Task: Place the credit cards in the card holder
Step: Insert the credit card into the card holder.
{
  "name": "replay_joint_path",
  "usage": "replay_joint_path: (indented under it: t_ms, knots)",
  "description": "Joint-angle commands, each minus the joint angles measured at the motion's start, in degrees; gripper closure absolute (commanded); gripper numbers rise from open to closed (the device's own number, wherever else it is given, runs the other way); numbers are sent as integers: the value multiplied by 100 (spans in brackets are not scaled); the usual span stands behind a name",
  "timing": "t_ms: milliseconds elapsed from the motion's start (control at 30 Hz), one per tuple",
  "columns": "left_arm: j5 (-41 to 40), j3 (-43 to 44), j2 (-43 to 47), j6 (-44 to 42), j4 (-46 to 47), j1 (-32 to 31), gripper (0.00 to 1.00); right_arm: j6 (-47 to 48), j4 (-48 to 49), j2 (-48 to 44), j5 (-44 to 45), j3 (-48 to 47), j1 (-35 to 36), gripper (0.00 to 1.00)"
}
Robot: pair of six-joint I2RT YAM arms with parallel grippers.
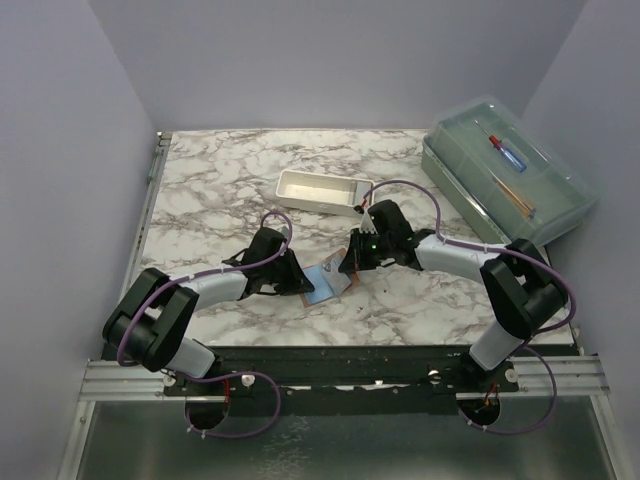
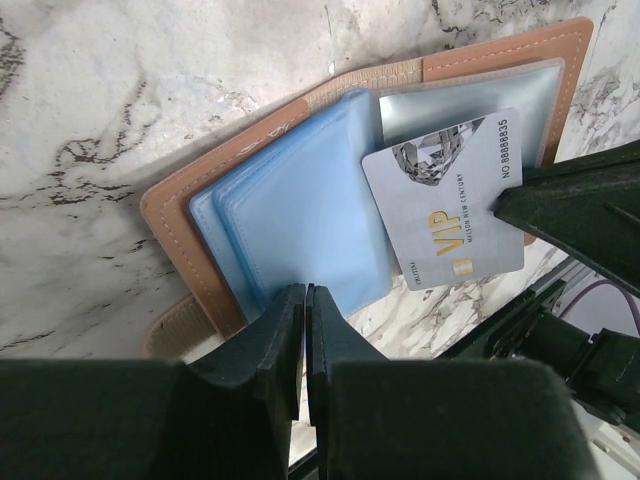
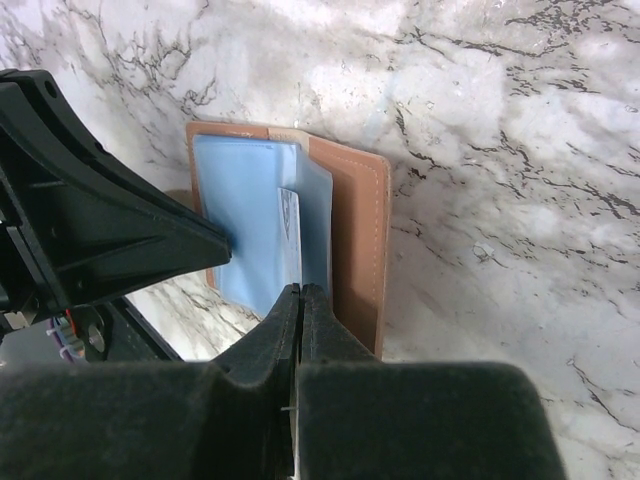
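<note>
The card holder [image 2: 170, 215] lies open on the marble, tan outside with pale blue sleeves [image 2: 300, 210] inside. My left gripper [image 2: 305, 290] is shut on the near edge of a blue sleeve. A grey credit card [image 2: 450, 205] marked VIP lies across the clear right-hand pocket, one corner over the blue sleeve. My right gripper [image 3: 301, 290] is shut on that card, which shows edge-on [image 3: 290, 235] above the card holder [image 3: 360, 230]. From above, both grippers, left [image 1: 300, 280] and right [image 1: 352, 265], meet over the card holder [image 1: 325, 283] near the table's front.
A white rectangular tray [image 1: 322, 192] stands behind the grippers. A large clear lidded box [image 1: 505, 170] with pens inside sits at the back right. The table's front edge runs just below the card holder.
</note>
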State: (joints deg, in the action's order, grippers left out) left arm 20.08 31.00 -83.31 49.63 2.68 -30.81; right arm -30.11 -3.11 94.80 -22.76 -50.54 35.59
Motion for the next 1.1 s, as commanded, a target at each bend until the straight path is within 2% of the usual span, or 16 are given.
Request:
replay_joint_path:
  t_ms: [0, 467, 867, 1067]
  knots:
    - [-285, -85, -82, -210, -534, 13, 88, -5, -65, 57, 54, -5, -26, 100]
    - [-289, -127, -21, -200, -534, 13, 88, -30, 258, 469, -265, -183, -26, 100]
    - [-267, -139, 69, -199, -556, 13, 88, -168, 1304, 599, -436, 103, -31, 100]
    - [-188, -84, 366, -131, -702, 13, 82, -179, 1721, 619, -447, 390, -26, 100]
